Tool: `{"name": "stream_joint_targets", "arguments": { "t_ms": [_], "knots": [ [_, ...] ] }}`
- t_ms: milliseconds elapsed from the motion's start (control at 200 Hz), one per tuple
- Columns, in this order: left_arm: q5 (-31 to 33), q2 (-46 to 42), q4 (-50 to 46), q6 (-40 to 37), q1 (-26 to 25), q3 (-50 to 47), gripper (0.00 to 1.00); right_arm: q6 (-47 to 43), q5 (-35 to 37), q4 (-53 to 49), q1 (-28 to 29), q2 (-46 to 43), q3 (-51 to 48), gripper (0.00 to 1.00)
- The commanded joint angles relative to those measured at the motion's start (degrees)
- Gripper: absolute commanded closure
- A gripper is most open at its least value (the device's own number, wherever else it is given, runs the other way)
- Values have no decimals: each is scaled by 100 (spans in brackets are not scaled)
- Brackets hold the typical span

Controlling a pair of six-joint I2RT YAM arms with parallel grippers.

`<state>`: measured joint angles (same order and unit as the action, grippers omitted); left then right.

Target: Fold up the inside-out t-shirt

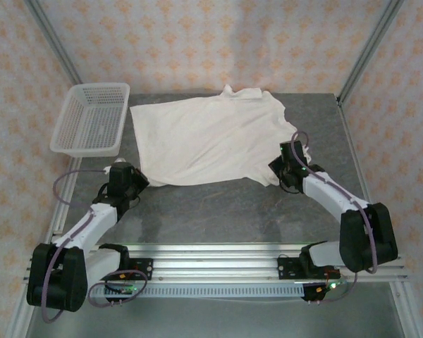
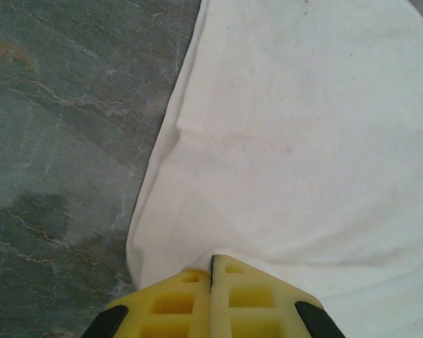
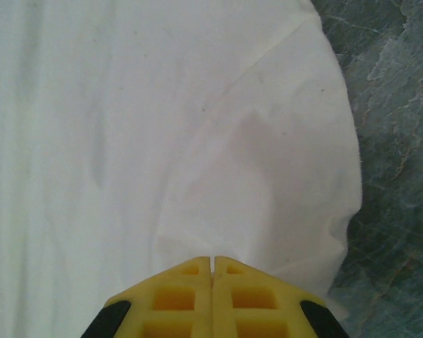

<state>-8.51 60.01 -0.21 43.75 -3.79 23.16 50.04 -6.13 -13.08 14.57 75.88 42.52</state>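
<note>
The inside-out t-shirt (image 1: 204, 137) lies spread flat across the back half of the grey table, off-white, with its collar toward the right. My left gripper (image 1: 139, 180) sits at the shirt's near left corner. In the left wrist view its yellow fingers (image 2: 190, 296) are pressed together, and the t-shirt (image 2: 303, 141) puckers up into the left gripper (image 2: 213, 260). My right gripper (image 1: 280, 167) is at the near right corner by the sleeve. There the right gripper (image 3: 212, 259) is shut too, with folds of the t-shirt (image 3: 127, 141) running into its tip.
A white plastic mesh basket (image 1: 92, 120) stands at the back left, just beside the shirt's left edge. Bare grey tabletop (image 1: 225, 208) stretches between the shirt's near side and the arm bases. Metal frame posts rise at both back corners.
</note>
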Motion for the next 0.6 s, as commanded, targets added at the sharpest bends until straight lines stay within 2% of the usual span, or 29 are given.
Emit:
{"name": "stream_joint_targets", "arguments": {
  "t_ms": [0,80,140,275,375,435,530,590],
  "knots": [
    [496,-237,-102,138,-85,-212,100,464,41,-180,-20,-323,-346,100],
    [648,-533,-590,178,-87,-242,100,737,195,-819,-16,-772,-508,100],
    [582,-934,-879,150,-87,-246,100,1098,487,-1562,-16,-1471,-622,100],
    [259,-2290,-1294,84,-137,-460,100,1895,972,-2764,-7,-3616,-1161,100],
    [282,-3215,-1834,222,-207,-648,95,2280,1037,-3329,-7,-4968,-1474,100],
    [420,-3635,-2304,318,-234,-715,93,2414,976,-3731,-12,-5352,-1519,100],
    [701,-4150,-2991,482,-254,-809,89,2537,789,-4395,-1,-5486,-1464,100],
    [814,-4480,-3271,576,-252,-884,79,2622,730,-4765,2,-5538,-1408,100]
  ]
}}
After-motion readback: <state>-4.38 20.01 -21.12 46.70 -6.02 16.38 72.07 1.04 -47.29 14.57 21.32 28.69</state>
